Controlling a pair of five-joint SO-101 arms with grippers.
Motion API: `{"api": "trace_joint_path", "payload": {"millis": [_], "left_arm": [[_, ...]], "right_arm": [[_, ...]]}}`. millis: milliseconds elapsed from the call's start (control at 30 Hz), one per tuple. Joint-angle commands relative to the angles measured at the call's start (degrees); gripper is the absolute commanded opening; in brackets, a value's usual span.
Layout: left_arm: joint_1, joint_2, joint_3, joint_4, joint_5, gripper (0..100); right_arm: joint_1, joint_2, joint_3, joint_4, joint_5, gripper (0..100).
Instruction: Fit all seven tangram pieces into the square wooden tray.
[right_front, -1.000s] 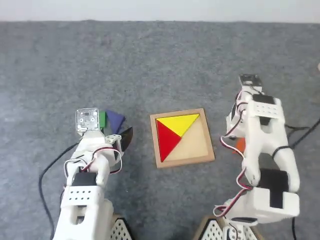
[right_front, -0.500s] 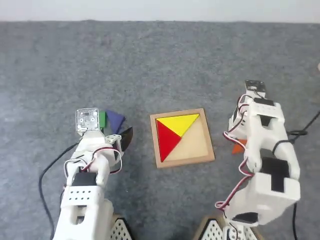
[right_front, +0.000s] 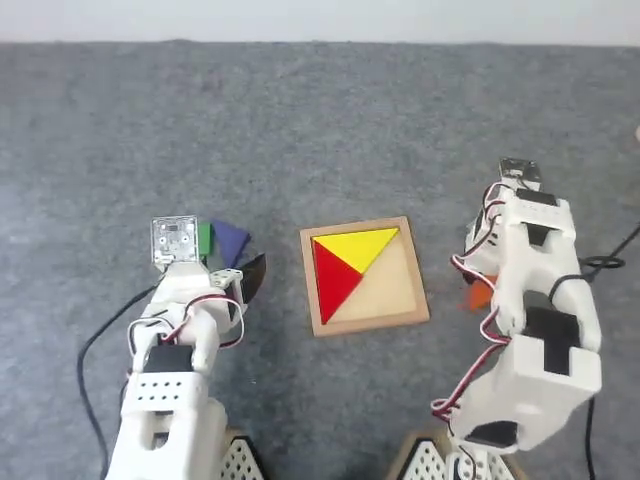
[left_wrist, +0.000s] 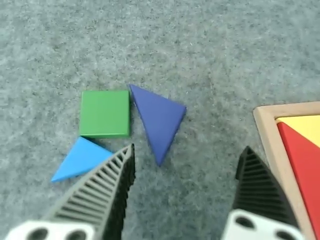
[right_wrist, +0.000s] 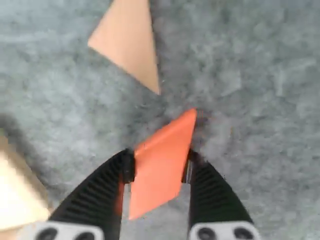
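Right claw (right_wrist: 159, 161): fingers pinch the orange parallelogram (right_wrist: 162, 145), one pad on each long edge. Whether the piece rests on the grey carpet (right_wrist: 250, 75) or is lifted cannot be told. Just beyond the fingertips, apart from the orange piece, a tan triangle (right_wrist: 129, 42) lies flat on the carpet.

High view: the orange parallelogram (right_front: 478, 293) sits under the right arm, near the square wooden tray (right_front: 390, 292) but not in it. The tray lies between the two claws. It holds a yellow triangle (right_front: 357, 246) and a red triangle (right_front: 335, 280), which meet along one edge. The rest of its floor is bare wood.

Left claw (left_wrist: 187, 152): fingers spread wide with nothing between them, above the carpet. The dark blue triangle (left_wrist: 159, 117) lies just ahead of the tips. The green square (left_wrist: 105, 112) is just beside that triangle, farther from the tray. The light blue triangle (left_wrist: 80, 159) lies beside one fingertip, up against the green square. The tray rim (left_wrist: 265, 130) lies outside the other finger.
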Motion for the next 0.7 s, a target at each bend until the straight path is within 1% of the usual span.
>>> {"api": "trace_joint_path", "payload": {"millis": [0,200,333,400,500,533,667], "left_arm": [[0.35,-1.41,-0.22,-0.09,-0.53,31],[0.35,-1.41,-0.22,-0.09,-0.53,31],[0.35,-1.41,-0.22,-0.09,-0.53,31],[0.44,-1.41,-0.22,-0.09,-0.53,31],[0.53,-1.41,-0.22,-0.09,-0.53,31],[0.53,-1.41,-0.22,-0.09,-0.53,31],[0.53,-1.41,-0.22,-0.18,-0.53,31]], "right_arm": [[-5.32,-6.99,-2.11,2.86,-0.79,3.7],[-17.45,-15.87,-2.46,4.97,-0.35,3.7],[-24.31,-16.04,-3.6,4.53,-0.44,3.7],[-25.71,-14.9,-4.92,4.79,-1.85,3.7],[-27.03,-11.56,-6.33,4.62,-9.93,3.7],[-27.82,-10.07,-6.77,4.53,-11.16,3.7],[-29.85,-3.82,-9.32,4.53,-12.04,3.7]]}}
